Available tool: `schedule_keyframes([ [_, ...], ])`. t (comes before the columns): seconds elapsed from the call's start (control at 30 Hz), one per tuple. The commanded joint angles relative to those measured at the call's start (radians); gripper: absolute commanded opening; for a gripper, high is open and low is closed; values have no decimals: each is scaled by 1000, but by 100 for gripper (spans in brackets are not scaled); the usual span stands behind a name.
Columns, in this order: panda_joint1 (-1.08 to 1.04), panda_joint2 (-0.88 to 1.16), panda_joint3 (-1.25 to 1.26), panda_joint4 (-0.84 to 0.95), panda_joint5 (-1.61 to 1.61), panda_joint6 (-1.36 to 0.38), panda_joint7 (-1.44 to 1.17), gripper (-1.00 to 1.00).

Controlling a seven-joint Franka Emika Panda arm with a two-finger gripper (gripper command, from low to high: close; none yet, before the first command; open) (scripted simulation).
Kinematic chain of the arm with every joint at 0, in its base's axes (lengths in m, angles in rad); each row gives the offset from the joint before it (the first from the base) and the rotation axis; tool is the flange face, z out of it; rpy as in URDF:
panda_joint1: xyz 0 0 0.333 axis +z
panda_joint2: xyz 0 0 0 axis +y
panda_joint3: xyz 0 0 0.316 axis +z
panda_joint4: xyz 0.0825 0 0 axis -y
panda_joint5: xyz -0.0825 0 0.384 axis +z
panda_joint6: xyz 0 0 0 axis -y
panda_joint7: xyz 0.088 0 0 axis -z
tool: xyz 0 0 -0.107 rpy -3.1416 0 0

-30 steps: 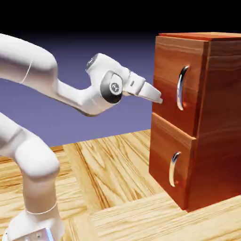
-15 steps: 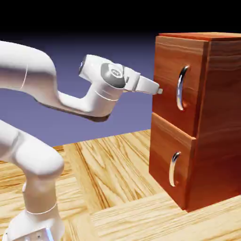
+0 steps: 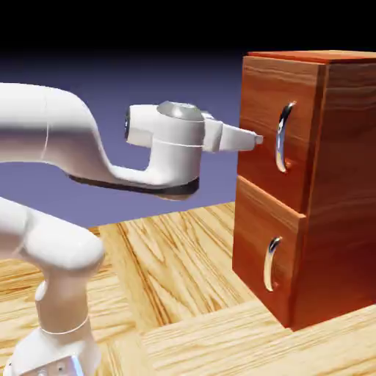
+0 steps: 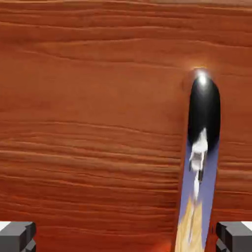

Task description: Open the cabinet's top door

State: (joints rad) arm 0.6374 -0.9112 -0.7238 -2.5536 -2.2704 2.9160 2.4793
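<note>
The cabinet (image 3: 312, 183) is a tall, boxy piece of glossy reddish-brown wood with strong horizontal grain on its front and finer level grain across its side; it stands on the table (image 3: 183, 294), at the exterior view's right. Its front is split into two stacked panels. The top door (image 3: 275, 128) is shut and carries a long curved handle (image 3: 282, 137) of polished silver metal that bows outward, while the lower panel (image 3: 266, 253) bears a shorter handle (image 3: 271, 263) of the same make. The table is pale, boldly grained wood in broad planks. The white arm (image 3: 66, 139), smooth and rounded, rises from the lower left and reaches level toward the cabinet, with nothing standing between it and the door. The tool (image 3: 254, 138) points at the top door just left of the long handle, close to the wood; whether it touches cannot be told. In the hand view the door's grain (image 4: 93, 123) fills the picture, and the mirror-bright handle (image 4: 201, 162) runs down the right side between the two grey fingertips (image 4: 15, 236), nearer the right one. The jaws stand wide apart and hold nothing.
</note>
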Motion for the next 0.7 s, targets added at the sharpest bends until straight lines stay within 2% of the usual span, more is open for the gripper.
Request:
schedule_keyframes([
  [0.0,12,-7,-14,5,-44,-2,33,0],
  [0.33,132,-72,-153,54,-478,-25,366,0],
  [0.4,140,-76,-162,57,-508,-27,389,0],
  [0.57,314,12,-267,178,-547,-72,418,0],
  [0.6,314,12,-267,178,-547,-72,418,-100],
  [0.67,278,18,-237,153,-523,-93,418,-100],
])
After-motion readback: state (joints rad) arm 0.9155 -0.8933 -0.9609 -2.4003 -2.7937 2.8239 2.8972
